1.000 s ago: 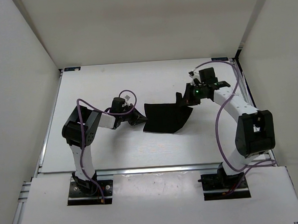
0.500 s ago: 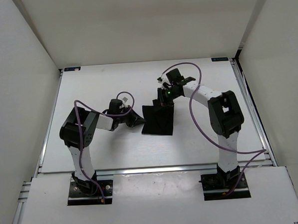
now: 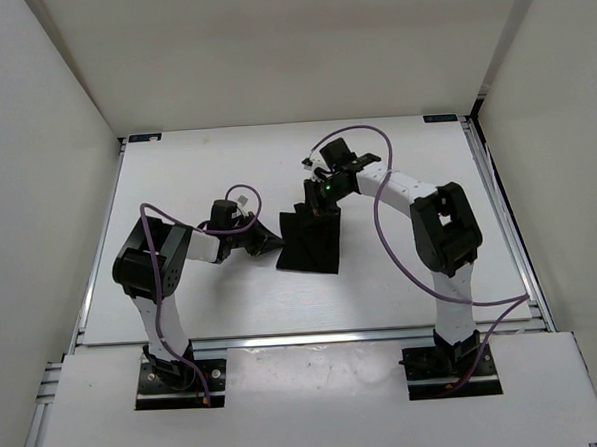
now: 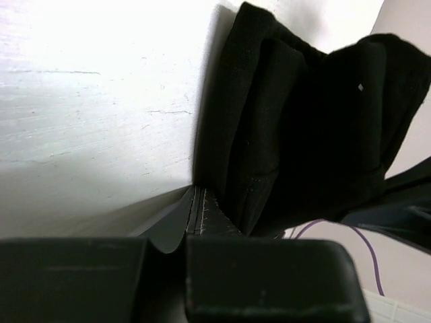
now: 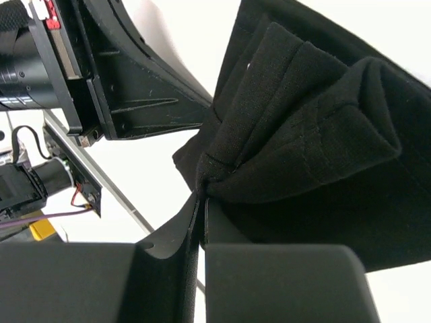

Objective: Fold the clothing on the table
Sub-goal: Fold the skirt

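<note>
Near the middle of the table (image 3: 191, 174), the clothing (image 3: 313, 247) is seen as a narrow black panel. Its near part lies on the white surface and its far end is raised and bunched.

The left edge of the garment is clamped in the left gripper (image 3: 276, 243), whose jaws are pressed together on a stitched hem. The left arm (image 3: 149, 267) is folded at the elbow on the left, and its forearm is stretched low over the table towards the right.

The lifted far end is pinched in the right gripper (image 3: 321, 206), with gathered folds squeezed between the closed jaws. The right arm (image 3: 444, 226) is bent at the elbow on the right, and its forearm is reached towards the far left, above the fabric.

The two grippers are held near each other, and in the right wrist view the body of the left one is seen just beside the bunched cloth.

Bare tabletop is left to the left, to the right and on the far side, and a strip is left before the aluminium rail (image 3: 304, 337) at the near edge. The table is enclosed by white walls (image 3: 269, 45) on three sides. Purple cables (image 3: 379, 224) are looped off both arms.
</note>
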You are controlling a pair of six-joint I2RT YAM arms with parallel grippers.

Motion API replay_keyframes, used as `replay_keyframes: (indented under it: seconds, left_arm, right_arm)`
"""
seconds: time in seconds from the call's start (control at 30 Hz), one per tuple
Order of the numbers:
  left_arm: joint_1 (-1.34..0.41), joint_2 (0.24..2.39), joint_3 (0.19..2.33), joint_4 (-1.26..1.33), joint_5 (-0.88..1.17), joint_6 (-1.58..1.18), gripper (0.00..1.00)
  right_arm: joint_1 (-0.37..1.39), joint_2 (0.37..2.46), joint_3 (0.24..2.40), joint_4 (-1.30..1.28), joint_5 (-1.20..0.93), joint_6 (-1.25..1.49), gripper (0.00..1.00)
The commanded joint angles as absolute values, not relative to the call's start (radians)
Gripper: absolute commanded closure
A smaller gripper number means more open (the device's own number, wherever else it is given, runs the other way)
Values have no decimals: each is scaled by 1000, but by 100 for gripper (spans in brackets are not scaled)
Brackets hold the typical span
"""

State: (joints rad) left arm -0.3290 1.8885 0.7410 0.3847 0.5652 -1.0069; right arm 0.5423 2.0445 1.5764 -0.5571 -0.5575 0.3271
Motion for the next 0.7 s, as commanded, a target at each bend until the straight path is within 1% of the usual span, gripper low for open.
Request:
replay_keyframes:
  seconds: [0.0,0.43,0.5,0.53,0.6,0.63,0.67]
  left_arm:
    - [-322,1850,716,337,535,-973,100]
    - [-319,1832,703,348,534,-982,100]
    - [-324,1822,699,351,540,-988,100]
    - [-325,1825,695,348,535,-983,100]
    - [-324,1819,701,351,534,-985,100]
    - [-322,1816,695,345,535,-983,100]
    - [-315,1812,702,339,535,-982,100]
  right_arm:
    - [571,2006,1603,-583,-594,318,100]
    - [611,2039,1628,-588,-617,321,100]
    - [603,2057,1647,-597,-641,330,87]
    - [598,2074,1649,-580,-684,347,75]
    - [581,2088,1644,-519,-773,377,61]
    - [574,2089,1637,-467,-834,405,49]
    - [566,2091,1628,-444,-859,429,46]
